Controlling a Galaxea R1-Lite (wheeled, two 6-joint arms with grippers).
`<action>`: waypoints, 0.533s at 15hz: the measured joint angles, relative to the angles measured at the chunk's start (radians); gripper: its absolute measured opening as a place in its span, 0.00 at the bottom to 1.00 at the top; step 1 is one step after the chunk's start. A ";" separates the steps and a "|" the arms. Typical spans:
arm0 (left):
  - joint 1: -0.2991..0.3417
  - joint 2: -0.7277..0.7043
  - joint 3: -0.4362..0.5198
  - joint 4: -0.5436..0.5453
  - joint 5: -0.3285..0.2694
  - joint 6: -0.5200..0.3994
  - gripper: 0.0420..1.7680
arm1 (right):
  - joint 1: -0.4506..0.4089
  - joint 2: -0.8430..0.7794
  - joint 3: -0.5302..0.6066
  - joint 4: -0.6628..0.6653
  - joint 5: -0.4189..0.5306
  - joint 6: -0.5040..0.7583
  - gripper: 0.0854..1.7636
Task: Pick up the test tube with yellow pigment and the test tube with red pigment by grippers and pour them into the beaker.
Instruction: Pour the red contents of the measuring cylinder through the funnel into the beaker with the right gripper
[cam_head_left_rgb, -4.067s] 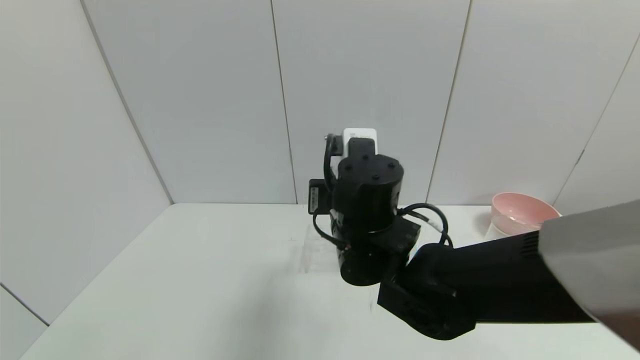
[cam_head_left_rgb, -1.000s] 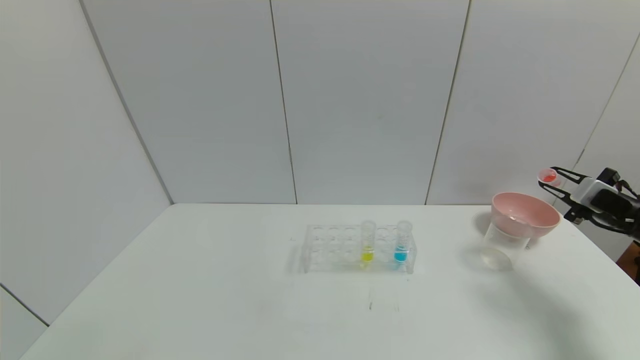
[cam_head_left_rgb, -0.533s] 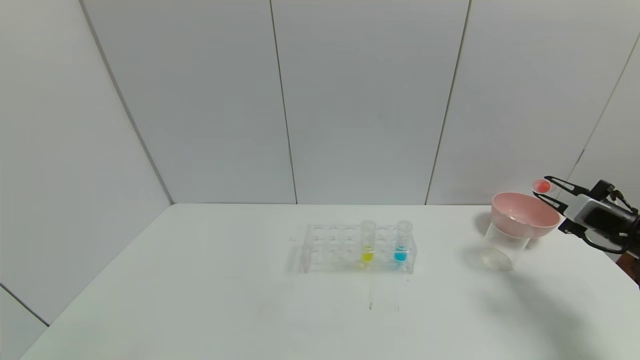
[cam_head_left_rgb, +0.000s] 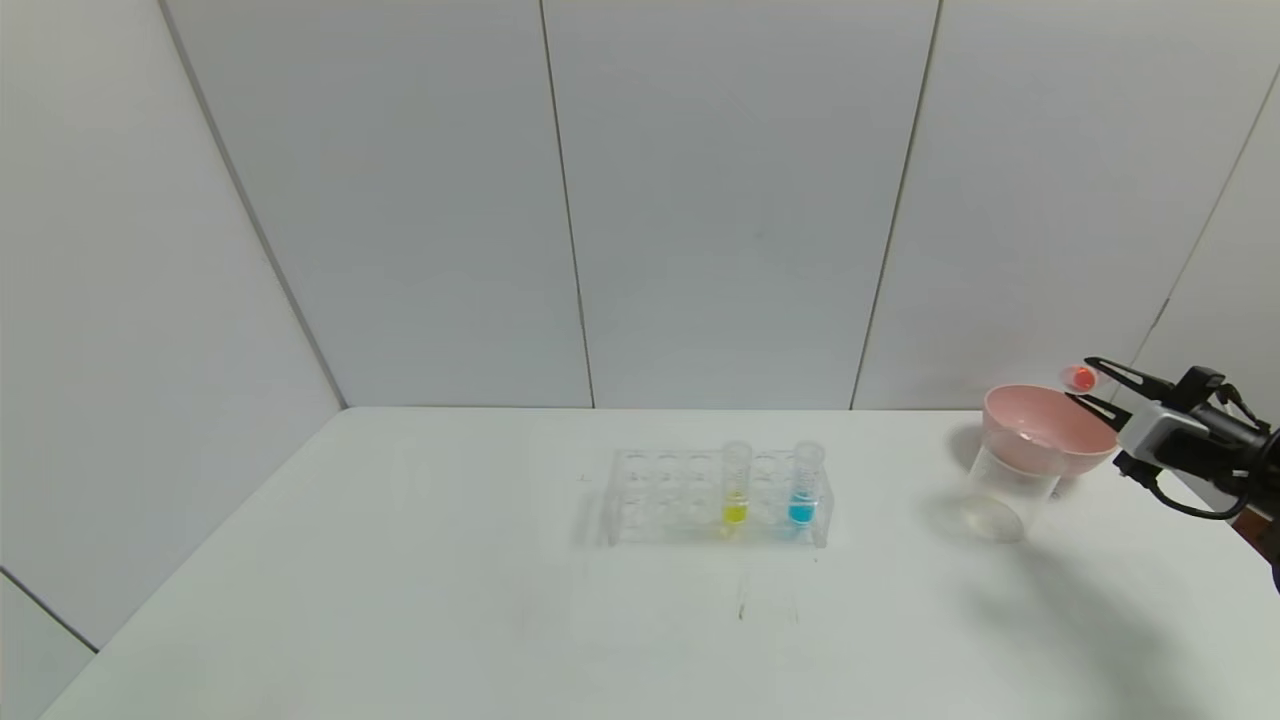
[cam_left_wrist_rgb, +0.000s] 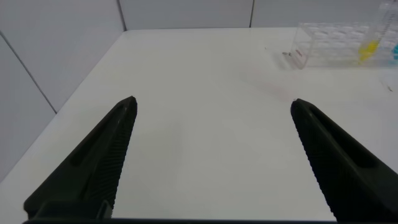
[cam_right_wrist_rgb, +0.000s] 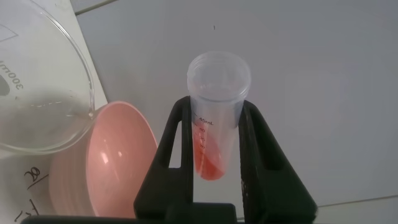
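While the right pincer (cam_head_left_rgb: 1090, 385) clamps the red tube (cam_right_wrist_rgb: 214, 118), a pink bowl (cam_head_left_rgb: 1045, 425) stands beside the beaker (cam_head_left_rgb: 1005, 490); left pincer (cam_left_wrist_rgb: 211, 162) wide

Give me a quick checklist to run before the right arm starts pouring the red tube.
1. Right hand shut on the test tube with red pigment: ok.
2. Red liquid inside the tube, none spilled: ok.
3. Tube mouth over the beaker: not ok; in the head view it sits beside the pink bowl.
4. Beaker upright, mouth unblocked: ok; the bowl stands beside it.
5. Test tube with yellow pigment standing in the rack: ok.
6. Left hand open, away from the pour: ok.
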 joint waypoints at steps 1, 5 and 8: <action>0.000 0.000 0.000 0.000 0.000 0.000 1.00 | 0.001 0.001 0.000 0.000 -0.001 -0.022 0.24; 0.000 0.000 0.000 0.000 0.000 0.000 1.00 | 0.005 0.007 0.000 0.000 -0.005 -0.089 0.24; 0.000 0.000 0.000 0.000 0.000 0.000 1.00 | 0.006 0.009 -0.003 0.001 -0.007 -0.102 0.24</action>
